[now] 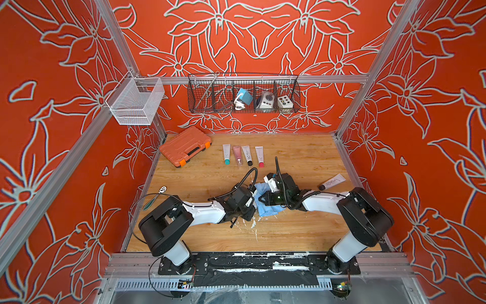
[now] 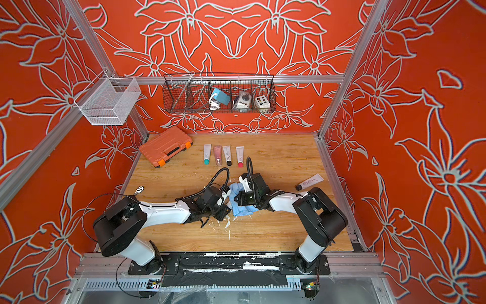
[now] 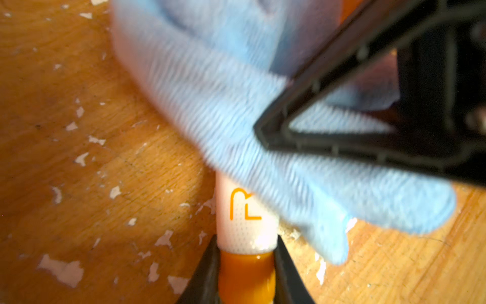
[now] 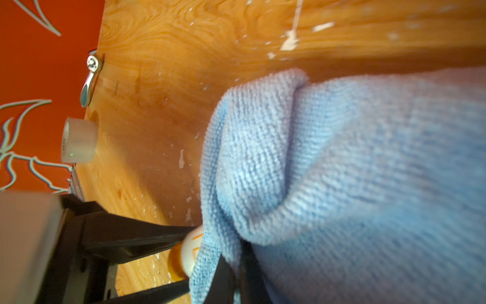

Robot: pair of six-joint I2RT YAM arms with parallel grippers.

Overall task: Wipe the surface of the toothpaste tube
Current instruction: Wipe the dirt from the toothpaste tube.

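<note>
The left end effector (image 3: 246, 238) pinches the white toothpaste tube with orange lettering (image 3: 244, 210) at its orange cap end, one finger on each side of the cap. Tube is mid wooden desk (image 1: 289, 231), between the two arms, most of its body covered by the light blue microfibre cloth (image 3: 223, 105). The right end effector (image 4: 234, 260) is pressed together on a fold of that cloth, which drapes over the tube and touches it. Cannot tell whether tube rests on desk or is lifted. At the far side four capped tubes (image 1: 243, 155) lie in a row, well apart from the arms.
</note>
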